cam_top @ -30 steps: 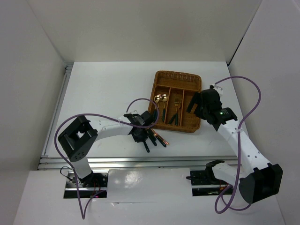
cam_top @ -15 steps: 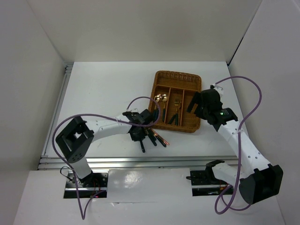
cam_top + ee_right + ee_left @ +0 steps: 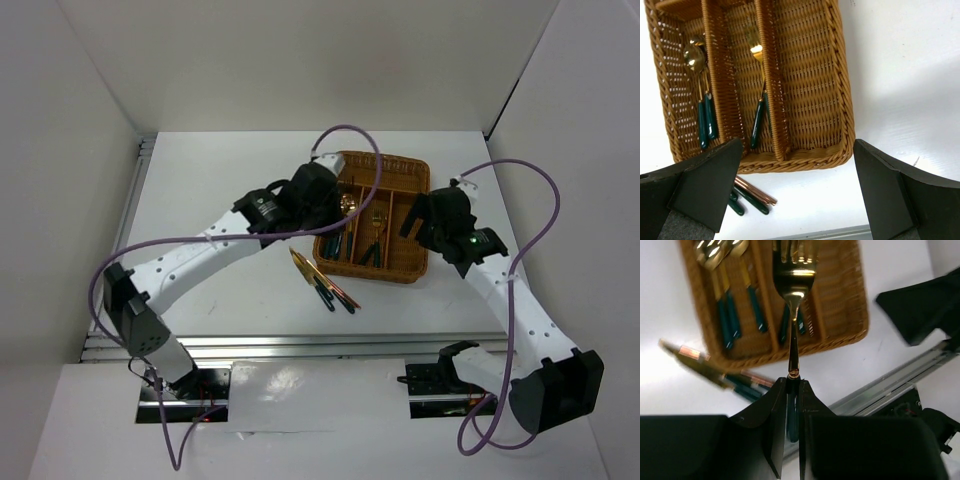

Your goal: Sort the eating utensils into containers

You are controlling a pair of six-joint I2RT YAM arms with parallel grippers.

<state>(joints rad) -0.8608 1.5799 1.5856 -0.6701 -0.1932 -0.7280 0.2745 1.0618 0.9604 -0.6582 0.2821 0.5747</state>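
Observation:
My left gripper is shut on the dark handle of a gold-headed fork. It hangs over the wicker tray, the fork head above the middle compartment. In the tray lie spoons in the left compartment and forks in the middle one. Loose knives and brown chopsticks lie on the table in front of the tray. My right gripper stands open above the tray's near right corner, holding nothing.
The tray's right compartment holds nothing. A metal rail runs along the table's near edge. White walls close in the table on three sides. The right gripper sits close to the left one across the tray.
The left arm rose from the loose utensils on the table and swung back and right over the tray, carrying a fork. The right arm stayed still.

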